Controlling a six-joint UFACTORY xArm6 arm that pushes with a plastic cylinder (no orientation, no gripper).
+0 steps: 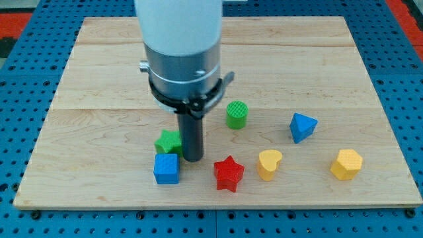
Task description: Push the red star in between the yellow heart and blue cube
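Note:
The red star lies near the view's bottom, between the blue cube to its left and the yellow heart to its right. It is closer to the heart than to the cube. My tip rests on the board just above and right of the blue cube, up and left of the red star, touching neither that I can tell. A green star sits right beside my tip on its left.
A green cylinder stands above the red star. A blue triangular block lies at the right, a yellow hexagon further right. The wooden board sits on a blue pegboard.

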